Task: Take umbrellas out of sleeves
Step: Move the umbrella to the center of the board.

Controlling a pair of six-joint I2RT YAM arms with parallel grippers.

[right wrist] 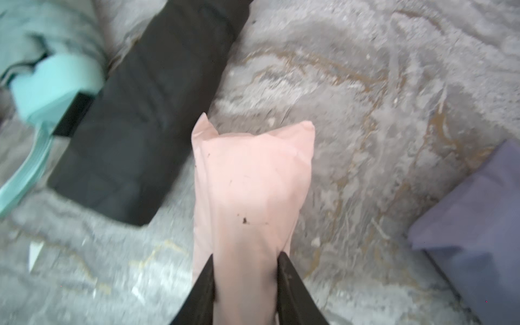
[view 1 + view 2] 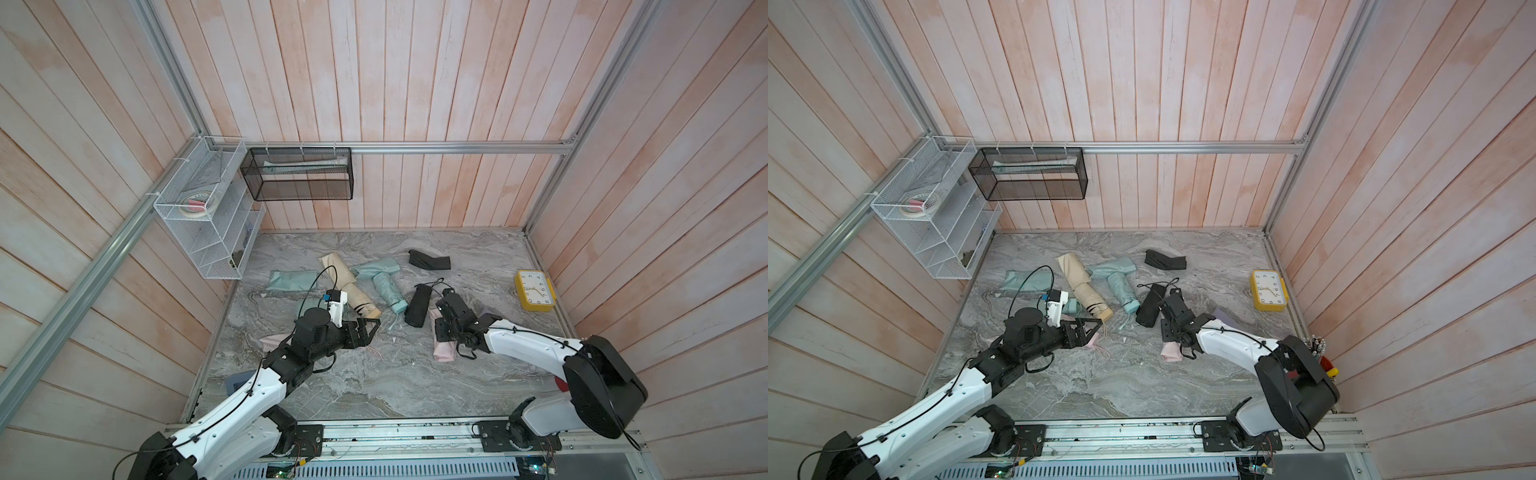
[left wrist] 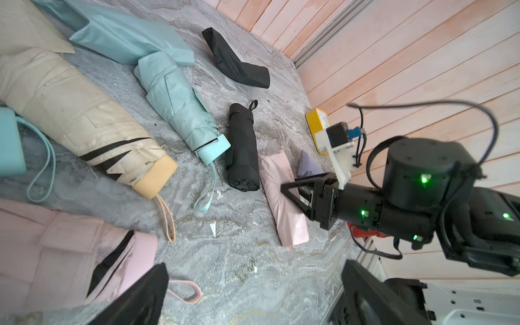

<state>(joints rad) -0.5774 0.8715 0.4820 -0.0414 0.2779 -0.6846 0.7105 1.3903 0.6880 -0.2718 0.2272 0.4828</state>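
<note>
The right claw (image 1: pixel 246 254) is clamped on the pink sleeve (image 1: pixel 253 174), with one finger on each side. The sleeve lies on the gray counter (image 1: pixel 365 84), just beside the black umbrella (image 1: pixel 146 112). The left claw (image 2: pixel 367 329) has its fingers wide apart and holds nothing. It is near the pink umbrella (image 3: pixel 56 247).
</note>
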